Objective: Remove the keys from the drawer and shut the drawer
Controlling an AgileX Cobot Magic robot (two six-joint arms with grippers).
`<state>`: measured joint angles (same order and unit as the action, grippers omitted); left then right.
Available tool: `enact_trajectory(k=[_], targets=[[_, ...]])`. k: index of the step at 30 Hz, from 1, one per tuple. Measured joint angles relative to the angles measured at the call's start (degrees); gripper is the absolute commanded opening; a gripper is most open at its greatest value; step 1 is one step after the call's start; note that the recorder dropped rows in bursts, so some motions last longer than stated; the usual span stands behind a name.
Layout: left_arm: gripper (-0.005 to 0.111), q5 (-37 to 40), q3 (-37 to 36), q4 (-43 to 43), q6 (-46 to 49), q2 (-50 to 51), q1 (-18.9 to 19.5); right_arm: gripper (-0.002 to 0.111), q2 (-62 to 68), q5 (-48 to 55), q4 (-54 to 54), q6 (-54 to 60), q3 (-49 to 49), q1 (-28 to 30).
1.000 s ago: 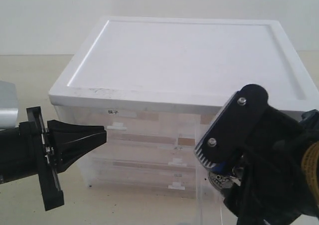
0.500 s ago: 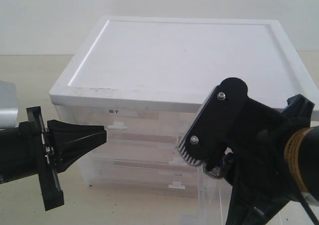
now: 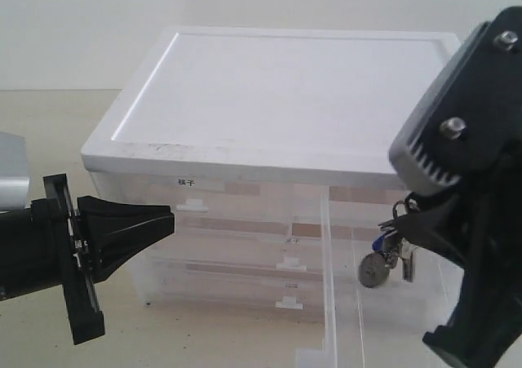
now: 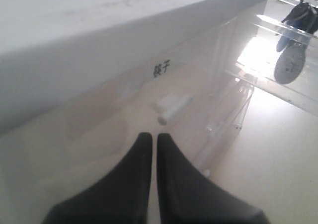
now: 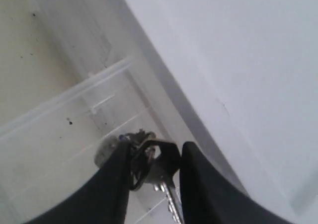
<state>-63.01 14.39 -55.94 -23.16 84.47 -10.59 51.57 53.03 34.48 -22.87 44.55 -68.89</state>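
The right pincer (image 5: 156,157) pinches the keys (image 3: 390,250), which hang over the pulled-out drawer (image 3: 328,286). Raise them clear of its walls before swinging aside. The left pincer (image 4: 150,137), pressed together, hovers by the cabinet (image 3: 285,74) front.

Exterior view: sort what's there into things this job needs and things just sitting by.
Needed: keys; open drawer; right gripper, holding the keys.
Just there: left gripper, idle for now; white cabinet top; other shut drawers.
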Motion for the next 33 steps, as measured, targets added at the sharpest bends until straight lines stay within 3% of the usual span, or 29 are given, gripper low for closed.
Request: enact_trajectory(k=[11,18,27,33], targets=[[0.005,-1.4,0.0,0.0,-0.1,0.0,0.0,0.0,-2.4,-2.8,-8.3,7.6,7.5,0.0],[0.005,-5.7,-4.6,0.0,0.9,-4.1,0.0,0.0,-2.4,-6.4,-9.9,9.3,9.3,0.0],[0.005,-6.1,-9.0,3.2,-3.1,-22.4,0.0,0.0,1.2,-10.6,-12.9,11.6,9.6,0.0],[0.005,-5.9,-12.5,16.5,-6.8,-40.6,0.0,0.0,7.8,-14.5,-13.4,12.3,9.6,0.0]])
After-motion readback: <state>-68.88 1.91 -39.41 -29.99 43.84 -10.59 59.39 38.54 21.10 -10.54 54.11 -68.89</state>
